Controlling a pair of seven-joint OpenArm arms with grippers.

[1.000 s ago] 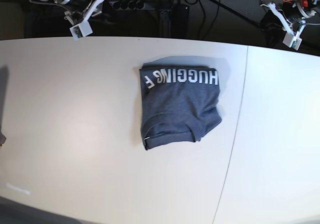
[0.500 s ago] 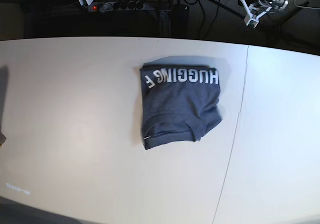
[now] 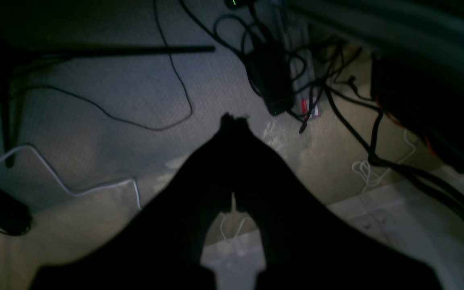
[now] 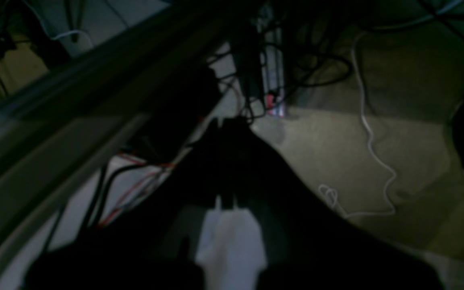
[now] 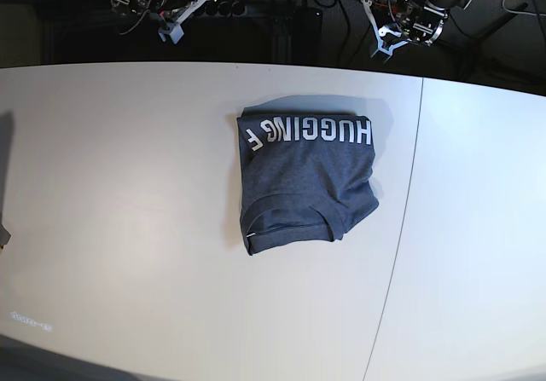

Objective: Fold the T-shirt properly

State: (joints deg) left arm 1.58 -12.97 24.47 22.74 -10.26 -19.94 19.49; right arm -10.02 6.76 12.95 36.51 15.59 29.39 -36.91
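Observation:
The slate-blue T-shirt [image 5: 307, 181] lies folded into a compact rectangle in the middle of the white table [image 5: 128, 185]. The white lettering "HUGGING F" runs along its far edge, and the ribbed neck is at its near edge. My left gripper [image 5: 382, 38] hangs beyond the table's far edge at the upper right, away from the shirt. Its dark fingers meet at the tips in the left wrist view [image 3: 234, 119], with nothing between them. My right gripper [image 5: 175, 27] is beyond the far edge at the upper left. It is likewise shut and empty in the right wrist view [image 4: 228, 121].
A seam [image 5: 408, 193] runs down the table to the right of the shirt. Behind the table are a power strip [image 5: 223, 8] and dark cables. The wrist views show carpet floor, a white cable [image 4: 371, 145] and a black adapter [image 3: 270, 80].
Both arms have swung inward along the back, behind the table's far edge, toward the centre. The T-shirt has not moved.

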